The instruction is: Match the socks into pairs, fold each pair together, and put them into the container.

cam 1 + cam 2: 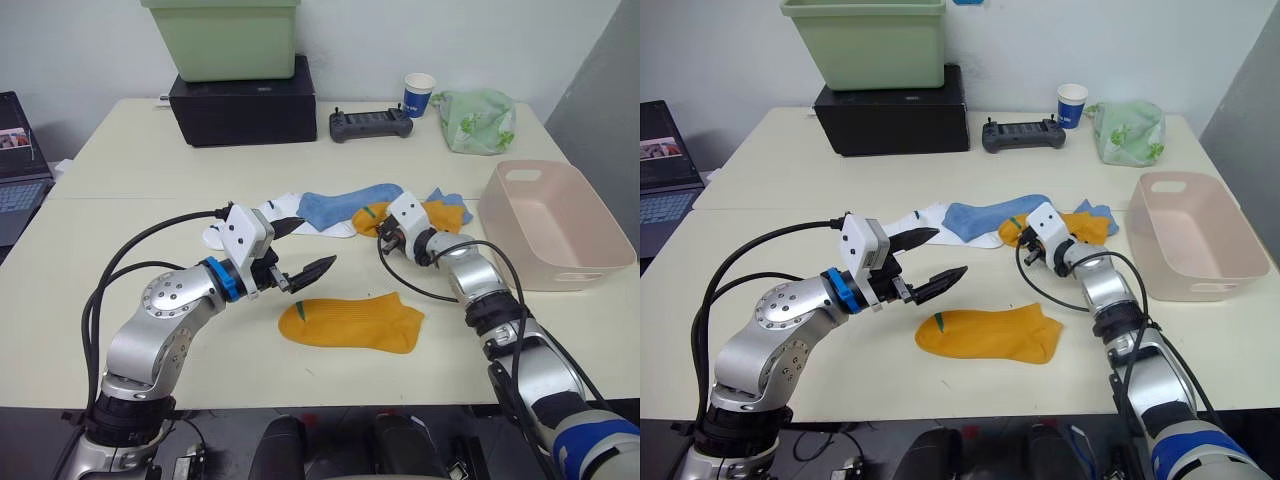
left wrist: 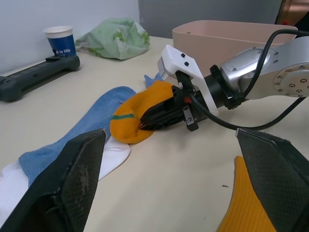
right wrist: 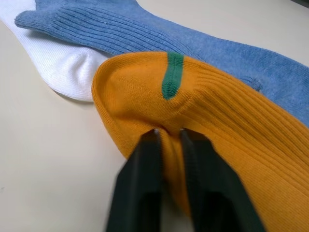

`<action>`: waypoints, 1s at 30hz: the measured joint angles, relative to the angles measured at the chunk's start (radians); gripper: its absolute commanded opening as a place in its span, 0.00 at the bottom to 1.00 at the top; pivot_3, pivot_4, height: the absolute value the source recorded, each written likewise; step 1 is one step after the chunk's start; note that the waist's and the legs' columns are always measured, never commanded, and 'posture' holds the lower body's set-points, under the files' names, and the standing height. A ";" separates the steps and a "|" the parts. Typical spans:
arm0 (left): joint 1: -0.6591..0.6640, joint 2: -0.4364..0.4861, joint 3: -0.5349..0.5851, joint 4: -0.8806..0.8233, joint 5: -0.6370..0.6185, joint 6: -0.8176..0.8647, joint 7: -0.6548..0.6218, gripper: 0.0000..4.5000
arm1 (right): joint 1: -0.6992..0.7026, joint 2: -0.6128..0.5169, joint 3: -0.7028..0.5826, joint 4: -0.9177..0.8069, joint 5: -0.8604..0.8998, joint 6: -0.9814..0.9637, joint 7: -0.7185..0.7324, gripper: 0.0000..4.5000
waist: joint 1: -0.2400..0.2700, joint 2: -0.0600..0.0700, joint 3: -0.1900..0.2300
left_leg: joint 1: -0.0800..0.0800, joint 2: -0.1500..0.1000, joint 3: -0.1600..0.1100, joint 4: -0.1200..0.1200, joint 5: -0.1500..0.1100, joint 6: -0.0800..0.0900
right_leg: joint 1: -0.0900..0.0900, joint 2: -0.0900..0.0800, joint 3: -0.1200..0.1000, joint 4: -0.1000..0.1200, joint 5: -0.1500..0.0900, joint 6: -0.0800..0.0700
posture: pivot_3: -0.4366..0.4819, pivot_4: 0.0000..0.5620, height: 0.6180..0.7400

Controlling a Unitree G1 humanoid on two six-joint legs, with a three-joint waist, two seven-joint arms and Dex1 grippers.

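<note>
Two fingers of my right gripper (image 3: 169, 140) pinch the second orange sock (image 3: 212, 116) in the pile; my left gripper (image 1: 925, 262) hovers wide open, empty, above the flat orange sock (image 1: 990, 333).

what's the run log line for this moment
right gripper: shut on orange sock | left gripper: open, empty | second orange sock: flat on table

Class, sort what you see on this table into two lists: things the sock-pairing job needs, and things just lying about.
Belongs to the job:
orange sock lying flat
orange sock pinched by the right gripper
blue sock
white sock
pink tub

Just lying about:
green bin
black box
controller
paper cup
green bag
laptop
</note>
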 measured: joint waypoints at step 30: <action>0.102 0.163 0.020 0.008 -0.021 0.079 -0.130 1.00 | 0.294 -0.091 0.101 -0.803 0.252 0.529 0.275 0.30 | -0.002 0.000 0.000 | -0.002 0.000 -0.001 -0.001 0.000 0.000 | -0.001 0.000 -0.001 -0.002 0.000 0.000 | 0.48 0.27 1.00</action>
